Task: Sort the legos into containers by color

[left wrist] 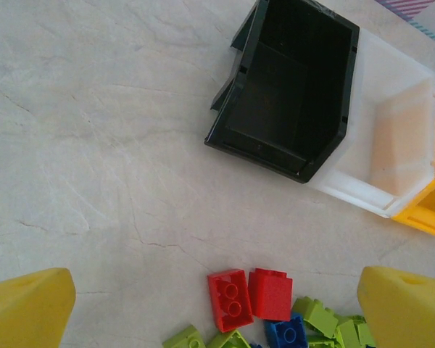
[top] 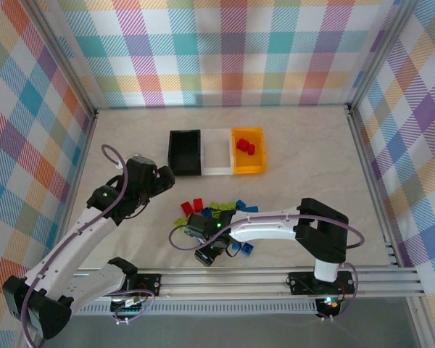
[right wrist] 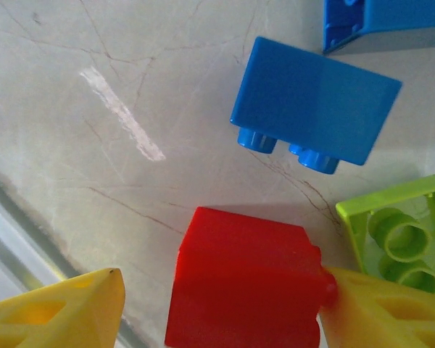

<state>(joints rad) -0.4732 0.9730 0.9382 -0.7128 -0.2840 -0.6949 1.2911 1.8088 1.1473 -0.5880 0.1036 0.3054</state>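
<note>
The desk (top: 312, 188) is pale beige with fine dark veins like marble, and a white scuff streak (right wrist: 123, 114) shows at the upper left of the right wrist view. The walls (top: 232, 51) carry a pastel plaid of teal, orange, purple, pink and yellow. In the upper middle of the top view stand a black bin (top: 185, 172), a clear white bin (top: 217, 171) and an orange bin (top: 249, 169) with red bricks (top: 245, 147) inside. The loose legos (top: 217, 210) are red, blue and lime green. The left arm (top: 80, 235) and right arm (top: 264, 221) are white with black joints and lilac cables (top: 112, 156). The left gripper (left wrist: 216, 281) and right gripper (right wrist: 223, 279) have yellow jaws.
</note>
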